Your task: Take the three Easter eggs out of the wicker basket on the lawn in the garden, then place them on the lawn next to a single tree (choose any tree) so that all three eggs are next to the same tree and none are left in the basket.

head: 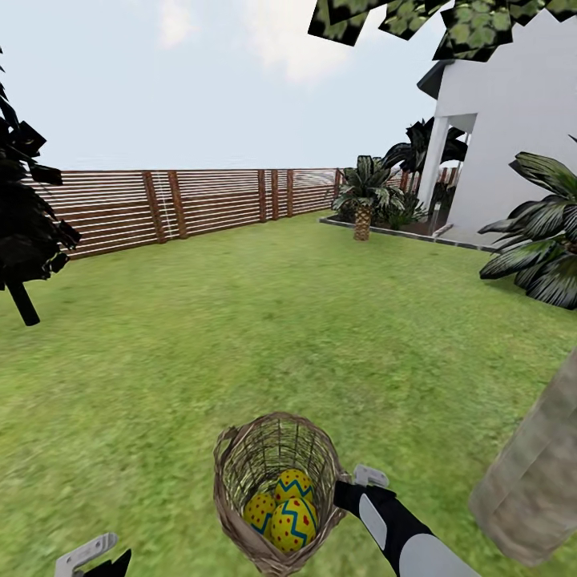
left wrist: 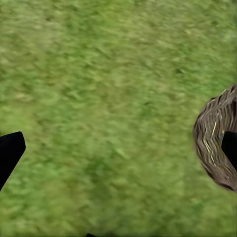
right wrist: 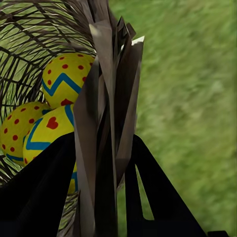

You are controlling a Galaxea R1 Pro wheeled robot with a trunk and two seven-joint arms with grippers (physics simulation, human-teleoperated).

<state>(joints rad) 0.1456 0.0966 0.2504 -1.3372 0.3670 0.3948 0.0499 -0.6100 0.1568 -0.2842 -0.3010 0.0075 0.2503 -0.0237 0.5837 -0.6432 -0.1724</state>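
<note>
Three Easter eggs [head: 282, 509] seen inside wicker basket [head: 276, 490], tilted above lawn [head: 240, 336]. Basket rim clamped by right gripper [right wrist: 106, 163]. Tree [head: 535, 481] trunk near, beyond right arm. Basket best kept level while carried trunkward. Left gripper [left wrist: 118, 163] spread wide, nothing held.

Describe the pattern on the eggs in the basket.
Easter eggs: yellow with blue zigzag bands and red dots. Clearest in the right wrist view.
</note>
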